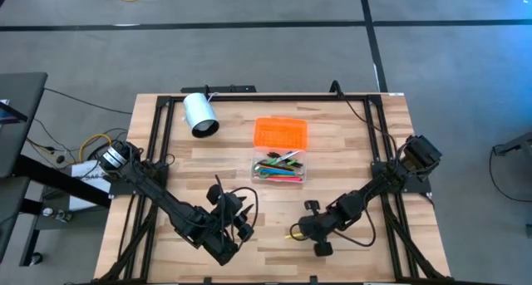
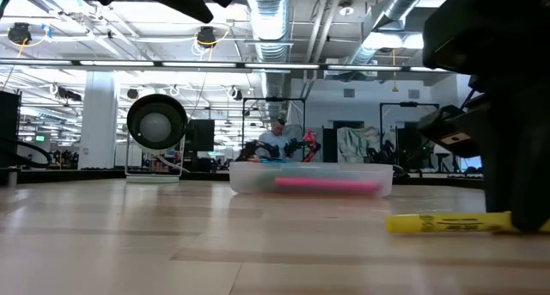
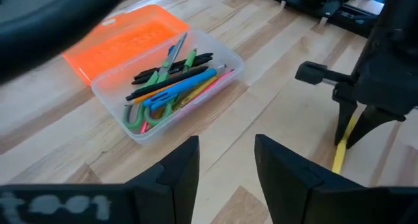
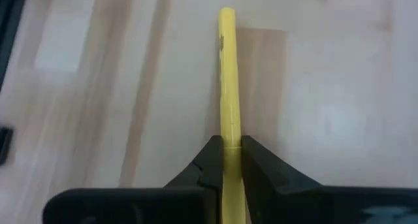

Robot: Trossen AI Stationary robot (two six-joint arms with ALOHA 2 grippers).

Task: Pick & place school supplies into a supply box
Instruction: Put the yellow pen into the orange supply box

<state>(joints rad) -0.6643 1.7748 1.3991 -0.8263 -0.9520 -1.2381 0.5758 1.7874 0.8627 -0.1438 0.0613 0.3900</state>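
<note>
With the right pincer (image 4: 224, 160) clamped on the thin yellow marker (image 4: 227, 80), lift vertically before carrying it toward the clear plastic box (image 1: 280, 166) at 11 o'clock.

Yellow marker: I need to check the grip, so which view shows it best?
Right wrist view: the right gripper pinches the yellow marker. Low view shows it lying on the table; the left wrist and high views show only slivers.

A large industrial lab or workshop hall is being shown: exposed silver ducts (image 2: 273, 24) and pipes are being carried across the open ceiling above the wooden surface (image 2: 172, 235), strip lights are glowing, and a seated person (image 2: 275, 142) is being glimpsed beyond the surface among equipment.
</note>
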